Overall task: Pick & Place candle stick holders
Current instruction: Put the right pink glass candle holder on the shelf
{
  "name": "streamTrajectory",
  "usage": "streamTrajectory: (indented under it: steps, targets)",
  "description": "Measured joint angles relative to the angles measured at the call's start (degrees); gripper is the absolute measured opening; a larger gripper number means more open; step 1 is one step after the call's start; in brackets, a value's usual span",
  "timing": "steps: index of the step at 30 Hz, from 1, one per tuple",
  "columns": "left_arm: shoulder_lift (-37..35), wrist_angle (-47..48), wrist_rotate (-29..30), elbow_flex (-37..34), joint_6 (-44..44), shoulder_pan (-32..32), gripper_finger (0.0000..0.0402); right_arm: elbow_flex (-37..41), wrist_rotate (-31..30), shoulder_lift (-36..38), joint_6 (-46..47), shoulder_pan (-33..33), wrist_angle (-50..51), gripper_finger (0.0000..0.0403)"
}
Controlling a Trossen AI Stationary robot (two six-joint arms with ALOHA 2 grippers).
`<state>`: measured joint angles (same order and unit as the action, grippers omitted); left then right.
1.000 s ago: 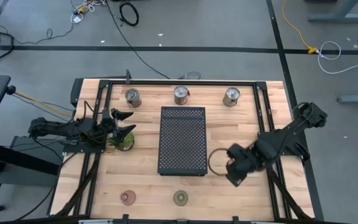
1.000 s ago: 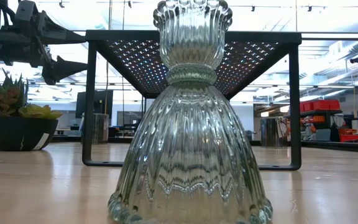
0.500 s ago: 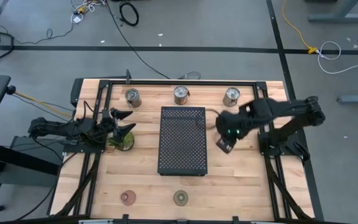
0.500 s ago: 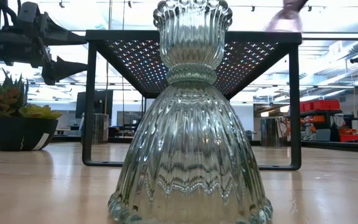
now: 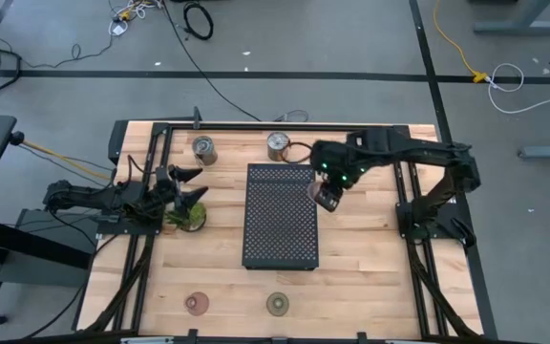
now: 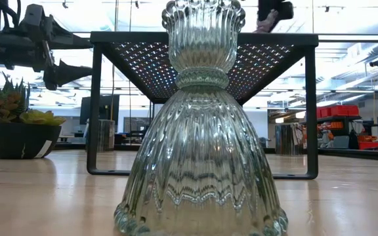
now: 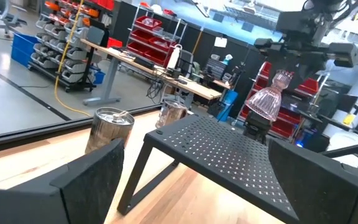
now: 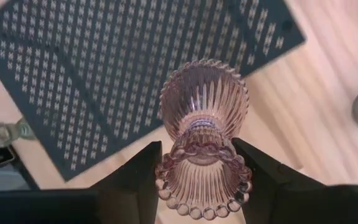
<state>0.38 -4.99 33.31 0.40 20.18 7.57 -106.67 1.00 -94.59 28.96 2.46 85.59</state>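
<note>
My right gripper [image 5: 327, 196] is shut on a pink ribbed glass candle holder [image 8: 204, 112] above the right edge of the black perforated tray [image 5: 275, 229]. The holder also shows in the left wrist view [image 7: 267, 99]. Two silver cups [image 5: 204, 149] [image 5: 278, 145] stand at the far edge; my right arm hides the third. A pink disc [image 5: 197, 304] and an olive-green one [image 5: 277, 304] stand near the front edge. A ribbed glass holder [image 6: 202, 118] fills the low view. My left gripper [image 5: 195, 188] is open and empty above the plant [image 5: 191, 218]. My right gripper pinches the pink holder's small beaded cup end [image 8: 202, 163] between its two fingers [image 8: 143, 171]. The fingers come from above, pointing down. The holder hangs below them, slightly tilted, its flared base [image 7: 263, 112] lowest and over the tray's top.
The tray stands on legs in the middle of the table, with room under it. A small potted plant stands left of the tray under my left gripper. A black frame [image 5: 275, 127] runs along the table's far and side edges. Bare wood [image 5: 370, 268] lies right of the tray.
My right gripper has carried the pink holder further up from beside the tray's near right corner. It went toward the far edge and leftward, and is now above the tray's right edge. The holder was already clear of the wood.
</note>
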Motion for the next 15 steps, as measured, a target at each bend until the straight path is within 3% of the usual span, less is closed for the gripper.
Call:
streamTrajectory:
  steps: [15]
  targets:
    - [0.0,0.0,1.0,0.0,0.0,0.0,0.0399,-19.7,-0.3,-10.8,-9.0,4.7,2.1,0.0165]
